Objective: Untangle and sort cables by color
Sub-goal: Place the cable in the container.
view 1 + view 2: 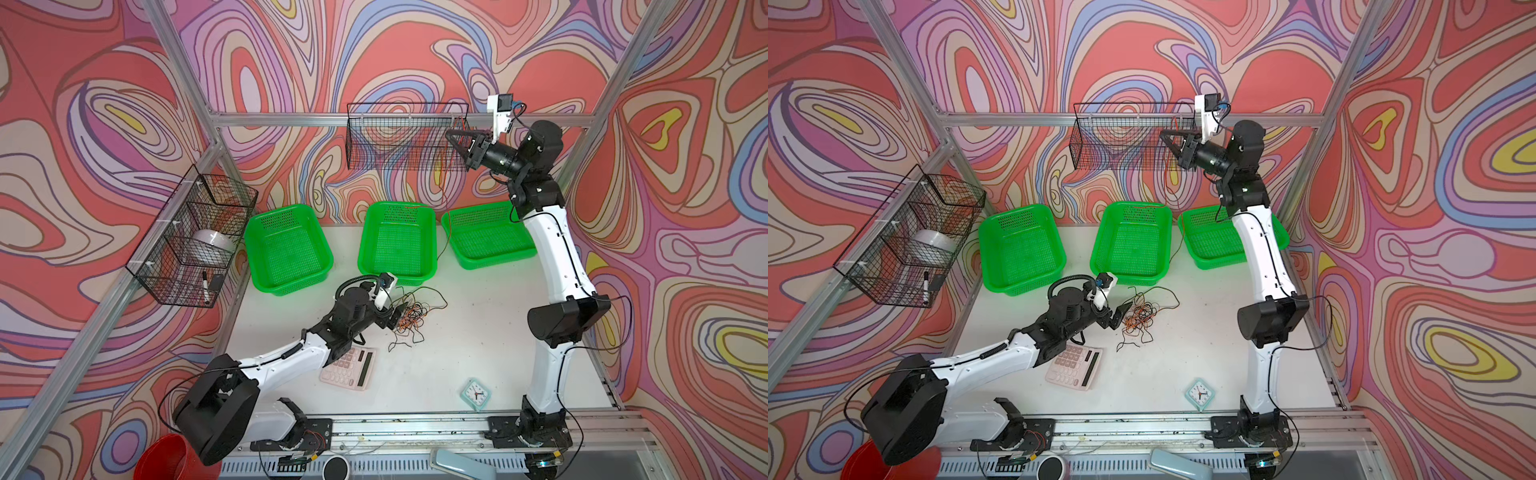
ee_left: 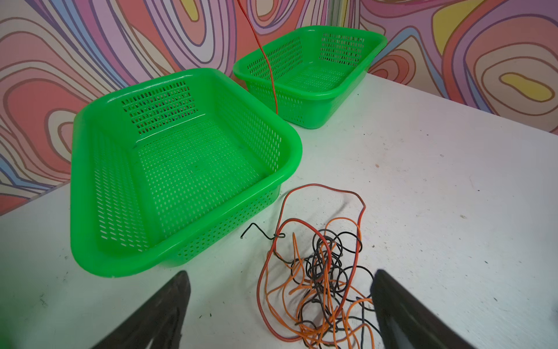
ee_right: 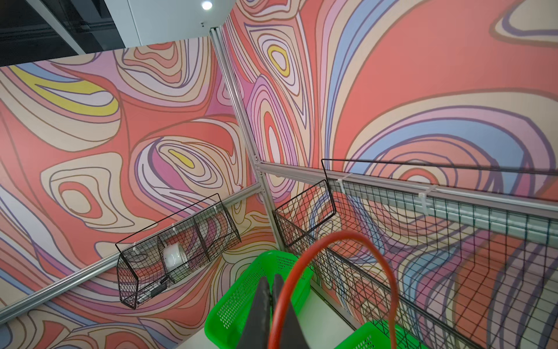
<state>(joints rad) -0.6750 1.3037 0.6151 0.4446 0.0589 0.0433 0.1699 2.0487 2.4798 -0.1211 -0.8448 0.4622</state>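
Note:
A tangle of orange, red and black cables (image 1: 409,318) (image 1: 1140,318) (image 2: 320,278) lies on the white table in front of the middle green basket (image 1: 399,204). My left gripper (image 1: 397,316) (image 1: 1121,316) (image 2: 280,275) hovers low at the tangle's left edge. It is open, with loops lying between its spread fingers and nothing held. My right gripper (image 1: 449,134) (image 1: 1163,132) (image 3: 270,279) is raised high by the back wire basket and is shut on a red cable (image 3: 347,235). That red cable (image 1: 448,226) (image 2: 265,57) hangs down between the middle and right green baskets.
Three green baskets stand along the back, the left one (image 1: 270,214) and the right one (image 1: 478,210) included. Black wire baskets hang on the back wall (image 1: 407,137) and the left wall (image 1: 191,237). A pink calculator (image 1: 349,368) lies under the left arm, and a teal clock (image 1: 476,392) sits near the front rail.

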